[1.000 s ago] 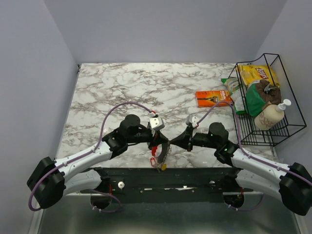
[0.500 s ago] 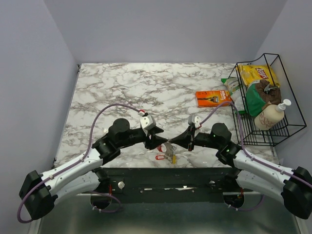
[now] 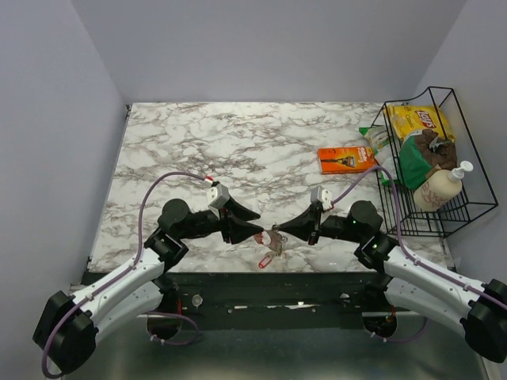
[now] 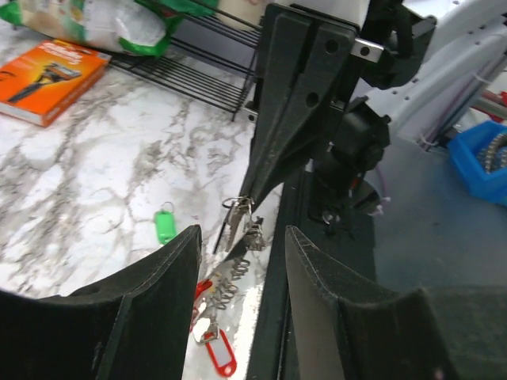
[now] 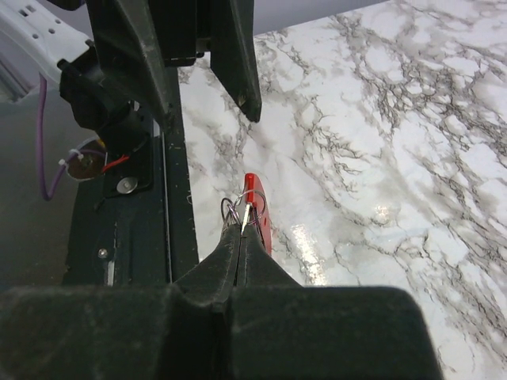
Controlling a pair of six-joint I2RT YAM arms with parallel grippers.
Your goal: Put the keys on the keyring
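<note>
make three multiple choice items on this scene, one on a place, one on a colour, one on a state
1. Where does the orange packet lie?
A. on the marble table, beside the wire basket
B. inside the wire basket
C. at the table's far left corner

2. In the left wrist view, the key lying flat on the marble left of the keyring has a head that is:
A. white
B. green
C. blue

3. The jaws of the right gripper are:
A. wide open
B. shut on the keyring
C. shut on the orange packet

Answers:
1 A: the packet lies flat on the marble just left of the basket.
2 B: its plastic head is bright green.
3 B: the jaws meet, with the ring pinched at their tip.
</note>
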